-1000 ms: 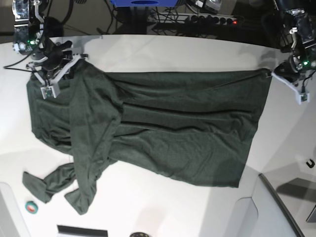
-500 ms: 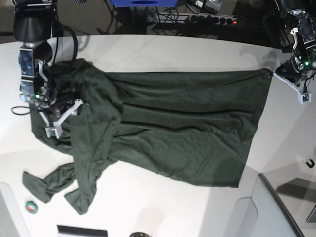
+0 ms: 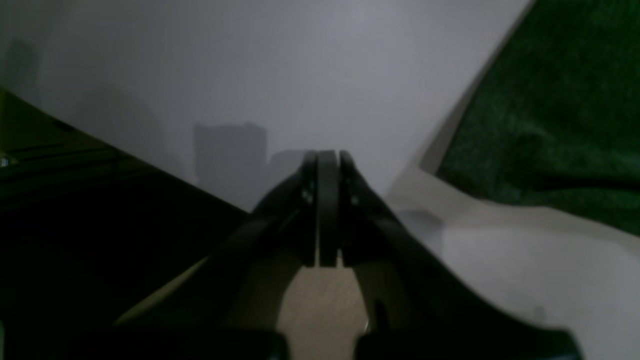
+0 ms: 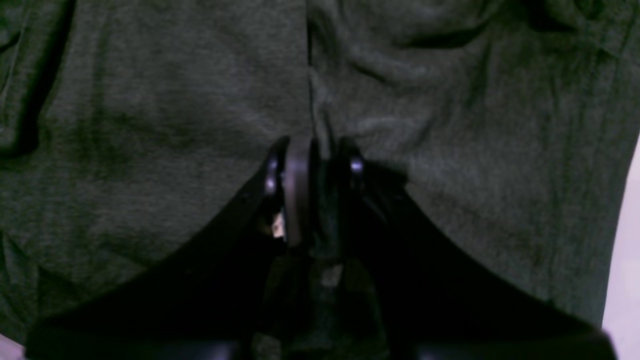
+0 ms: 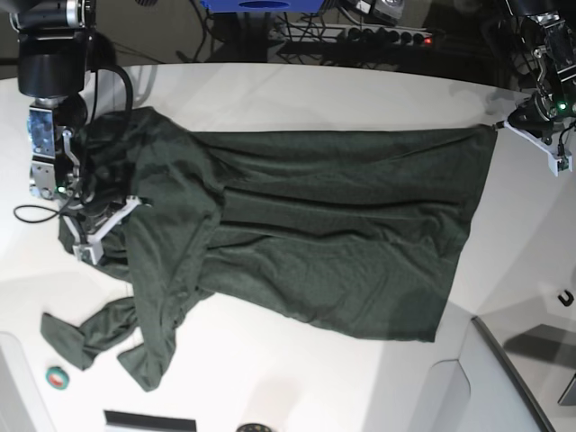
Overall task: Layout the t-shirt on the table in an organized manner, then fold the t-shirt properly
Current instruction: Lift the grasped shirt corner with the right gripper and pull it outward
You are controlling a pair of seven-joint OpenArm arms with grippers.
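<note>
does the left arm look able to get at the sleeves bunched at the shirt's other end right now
Probably not. The left claw sits shut at the hem corner of the shirt, while the bunched sleeves lie at the far end near the right claw, the whole shirt between them.

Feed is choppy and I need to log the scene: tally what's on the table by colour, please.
Dark green: 1, the t-shirt
Green and dark, small and round: 1, a tape roll near the table edge
Black, small: 1, a hook-shaped piece
Total: 3
</note>
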